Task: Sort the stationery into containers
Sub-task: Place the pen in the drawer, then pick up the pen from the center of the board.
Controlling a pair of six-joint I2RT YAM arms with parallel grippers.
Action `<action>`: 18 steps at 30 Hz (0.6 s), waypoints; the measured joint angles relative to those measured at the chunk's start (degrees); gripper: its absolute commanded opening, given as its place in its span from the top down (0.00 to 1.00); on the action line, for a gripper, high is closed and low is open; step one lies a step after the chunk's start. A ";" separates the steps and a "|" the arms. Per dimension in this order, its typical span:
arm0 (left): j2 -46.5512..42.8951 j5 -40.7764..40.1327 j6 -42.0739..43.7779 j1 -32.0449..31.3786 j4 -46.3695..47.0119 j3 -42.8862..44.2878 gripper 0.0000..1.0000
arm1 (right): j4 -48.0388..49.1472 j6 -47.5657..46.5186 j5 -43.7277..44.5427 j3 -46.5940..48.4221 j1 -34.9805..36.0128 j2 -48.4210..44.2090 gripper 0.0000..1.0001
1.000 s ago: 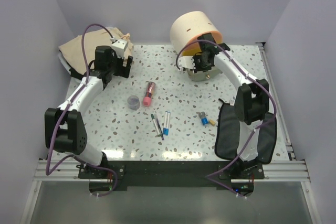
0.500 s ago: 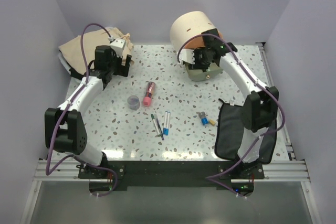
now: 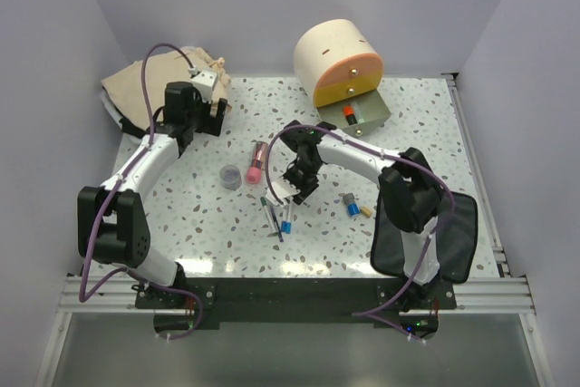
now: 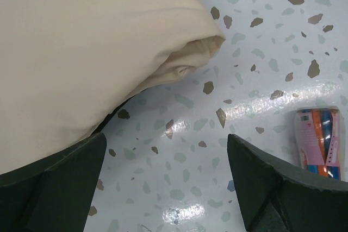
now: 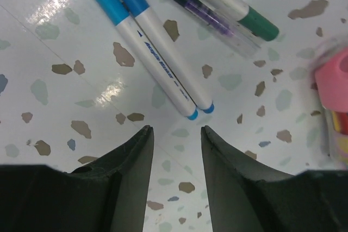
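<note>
- The right gripper (image 5: 175, 134) is hanging low over the middle of the bench (image 3: 435, 133), its jaws standing part-way apart with nothing between them.
- Two blue pens (image 5: 157, 52) are lying side by side just ahead of the jaw tips. Their tail ends are pointing at the gap between the jaws but are not reaching into it.
- A green pen (image 5: 228, 5) is lying beyond the blue pens, farther from the jaws, with a dark pen tight against it.
- The tube (image 3: 256, 160) is lying toward the far-left side of the gripper, apart from the pens, and the pot (image 3: 232, 176) is sitting just beside the tube's near end.
- The blue and yellow pieces (image 3: 355, 208) are resting on the gripper's other side, toward the pouch (image 3: 453, 242), which is lying flat at the near right corner.
- The box (image 3: 331, 47) is standing at the far edge with its drawer (image 3: 373, 120) pulled out toward the middle. The highlighter (image 3: 348, 116) is lying inside the drawer.
- The left gripper (image 4: 167, 137) is hovering near the far left corner with its jaws spread wide and holding nothing. A cream bag (image 4: 81, 42) is lying ahead of its left jaw, with only bare bench between the jaws.
</note>
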 measured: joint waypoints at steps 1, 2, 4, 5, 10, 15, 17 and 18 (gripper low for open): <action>0.00 -0.17 0.20 0.00 -0.02 -0.35 0.02 | -0.42 -1.09 0.02 0.13 0.04 0.66 0.59; -0.04 -0.44 0.33 0.00 0.02 -0.90 0.02 | -1.27 -2.49 0.04 0.61 0.22 1.44 0.60; -0.24 -0.85 0.52 0.00 -0.09 -1.77 0.02 | -2.38 -5.09 0.04 1.79 0.52 2.43 0.62; -0.37 -1.01 0.57 0.00 -0.09 -2.05 0.02 | -2.82 -6.23 0.04 2.29 0.70 2.69 0.62; -1.51 -1.79 0.96 0.00 -0.09 -2.89 0.02 | -5.05 -10.73 0.20 4.09 1.44 3.37 0.63; -2.16 -2.64 1.38 0.00 0.00 -3.02 0.01 | -6.47 -12.68 0.68 4.39 2.08 5.05 0.67; -2.16 -2.84 1.38 0.00 0.07 -3.04 0.02 | -6.78 -13.07 0.76 4.50 2.32 6.05 0.67; -2.16 -2.89 1.38 0.00 0.07 -3.04 0.02 | -6.82 -13.14 0.79 4.50 2.45 6.23 0.66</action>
